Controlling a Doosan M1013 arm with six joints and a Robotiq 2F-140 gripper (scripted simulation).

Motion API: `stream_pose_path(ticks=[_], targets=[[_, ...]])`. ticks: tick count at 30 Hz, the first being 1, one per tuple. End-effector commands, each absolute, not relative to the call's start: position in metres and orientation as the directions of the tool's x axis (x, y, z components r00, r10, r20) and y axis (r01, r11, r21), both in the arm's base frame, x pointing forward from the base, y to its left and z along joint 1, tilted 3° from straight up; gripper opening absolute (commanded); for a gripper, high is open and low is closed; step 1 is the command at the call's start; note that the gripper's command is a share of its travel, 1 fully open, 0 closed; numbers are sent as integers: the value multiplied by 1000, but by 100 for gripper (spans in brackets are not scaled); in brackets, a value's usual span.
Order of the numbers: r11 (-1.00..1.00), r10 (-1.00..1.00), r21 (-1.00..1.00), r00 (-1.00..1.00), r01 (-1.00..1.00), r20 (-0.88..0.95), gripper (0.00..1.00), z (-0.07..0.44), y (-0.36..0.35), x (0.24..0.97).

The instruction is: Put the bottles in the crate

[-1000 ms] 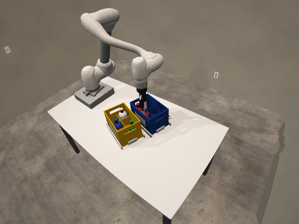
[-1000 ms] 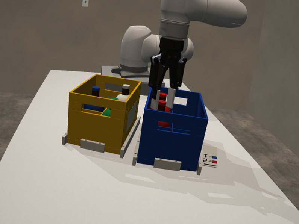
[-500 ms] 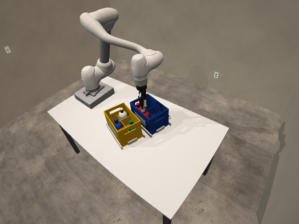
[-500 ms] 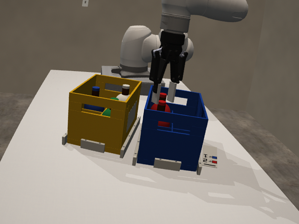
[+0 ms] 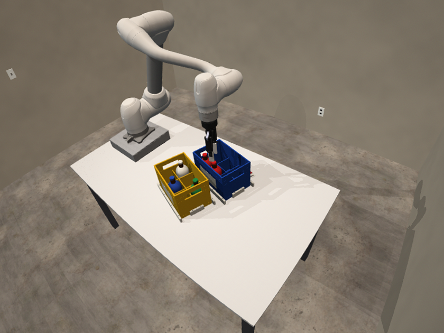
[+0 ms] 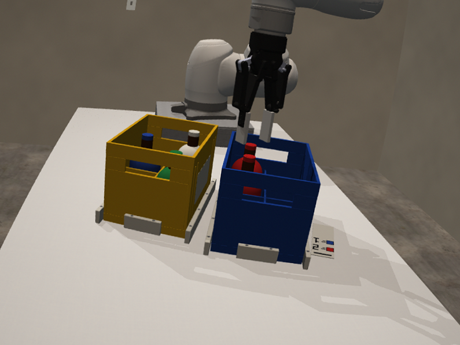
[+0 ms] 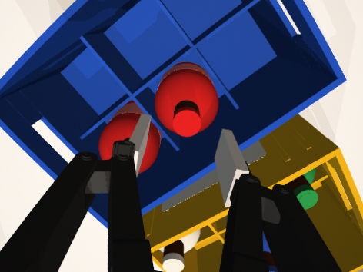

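Above the blue crate [image 6: 265, 211], the gripper [image 6: 254, 130] hangs partly open with nothing between its fingers, its pads just over the rim. Directly beneath, two red bottles [image 7: 186, 93] stand upright in neighbouring cells on the side nearest the yellow crate [image 6: 150, 194], which holds the blue bottle [image 6: 147, 139], a white one and a green one. Beside the blue crate, away from the yellow one, the pick list [image 6: 323, 246] appears to ask for one blue and two red, though its print is small. My judgement: reds done, blue next, so swing over the yellow crate and drop onto the blue cap. Bottle labels stay hidden behind crate walls
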State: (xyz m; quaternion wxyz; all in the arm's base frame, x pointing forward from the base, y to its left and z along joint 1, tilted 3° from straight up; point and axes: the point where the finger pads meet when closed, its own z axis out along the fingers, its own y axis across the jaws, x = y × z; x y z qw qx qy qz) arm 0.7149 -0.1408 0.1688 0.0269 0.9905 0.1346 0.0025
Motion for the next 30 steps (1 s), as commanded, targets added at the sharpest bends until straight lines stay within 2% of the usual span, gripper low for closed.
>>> stream_pose_path(ticks=[1, 9, 30], targets=[[-962, 267, 54, 964, 266, -2, 38, 175, -140, 715], [-962, 267, 54, 964, 266, -2, 38, 196, -139, 715], [-962, 267, 54, 964, 266, -2, 38, 199, -139, 714]])
